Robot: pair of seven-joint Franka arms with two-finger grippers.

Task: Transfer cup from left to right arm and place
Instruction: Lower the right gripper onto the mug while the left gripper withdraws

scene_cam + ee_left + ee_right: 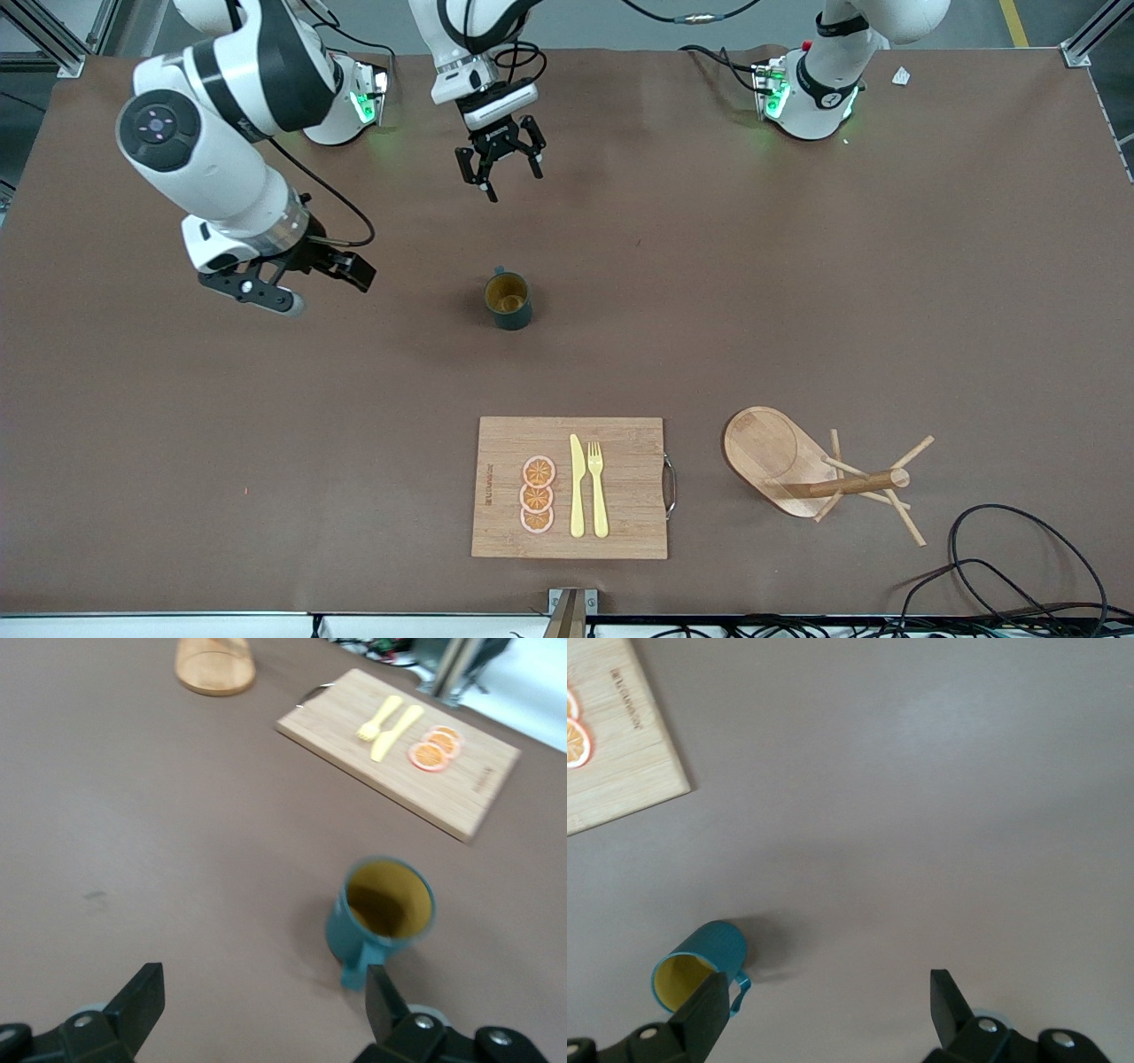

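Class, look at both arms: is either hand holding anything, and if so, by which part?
Nothing is held. The left hand and right hand are both open in the air, and the cup stands upright on the table, untouched.

I see the cup (508, 300) upright mid-table, left gripper (500, 167) open above, right gripper (285, 282) open, hovering toward its own end.

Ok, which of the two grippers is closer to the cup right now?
The left gripper, open above bare table just past the cup toward the bases. The right gripper, also open, hangs farther off toward the right arm's end.
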